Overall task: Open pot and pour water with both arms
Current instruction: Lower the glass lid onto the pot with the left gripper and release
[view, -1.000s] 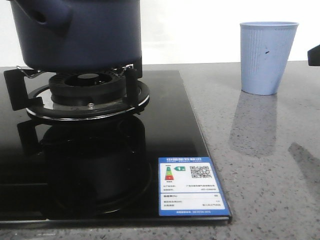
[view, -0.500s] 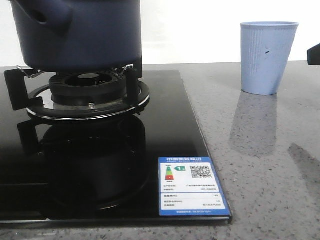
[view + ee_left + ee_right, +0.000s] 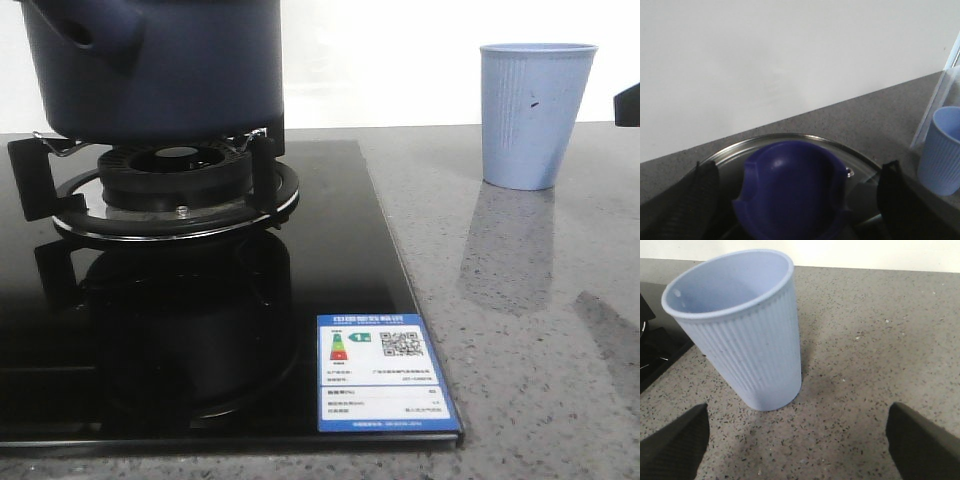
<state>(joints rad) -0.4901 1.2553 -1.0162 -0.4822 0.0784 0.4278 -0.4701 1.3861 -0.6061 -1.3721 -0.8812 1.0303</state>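
Nothing's really moved: round navy matte pot [image 3: 160, 65] still lidded, both pincers [image 3: 795, 200] [image 3: 797, 440] spread, nothing poured into ribbed light-blue cup [image 3: 740, 330].

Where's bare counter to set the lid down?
Free: the grey counter in front of the light blue ribbed cup, right of the black glass hob. Crowded: the burner under the pot.
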